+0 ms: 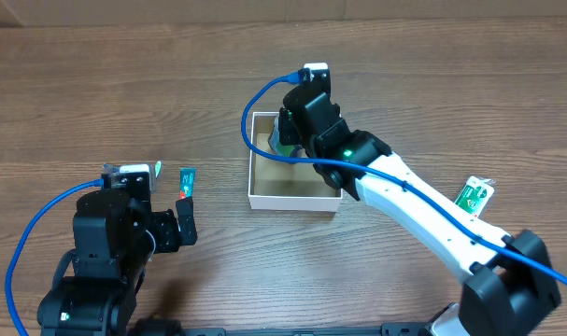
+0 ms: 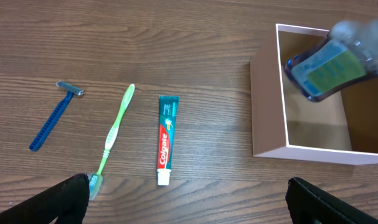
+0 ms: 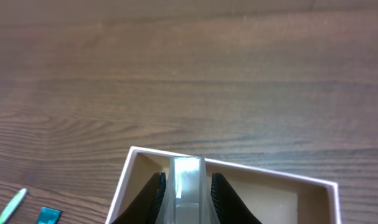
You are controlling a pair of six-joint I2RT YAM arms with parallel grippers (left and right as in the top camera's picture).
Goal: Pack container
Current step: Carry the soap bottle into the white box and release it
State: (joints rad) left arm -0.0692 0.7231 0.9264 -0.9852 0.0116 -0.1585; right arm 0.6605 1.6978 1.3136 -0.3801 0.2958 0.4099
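Note:
The container (image 1: 292, 199) is a small square white-walled box with a brown inside, at the table's middle. It also shows in the left wrist view (image 2: 266, 106) and the right wrist view (image 3: 263, 174). My right gripper (image 1: 297, 131) is shut on a clear bottle (image 2: 329, 65) with blue liquid and a green label. It holds the bottle (image 3: 187, 186) tilted just inside the container's far-left part. My left gripper (image 1: 184, 222) is open and empty (image 2: 189, 199), high over the table left of the container.
A Colgate toothpaste tube (image 2: 165, 139), a green toothbrush (image 2: 114, 134) and a blue razor (image 2: 55, 115) lie side by side on the wood left of the container. A green-and-white packet (image 1: 474, 194) lies at the right.

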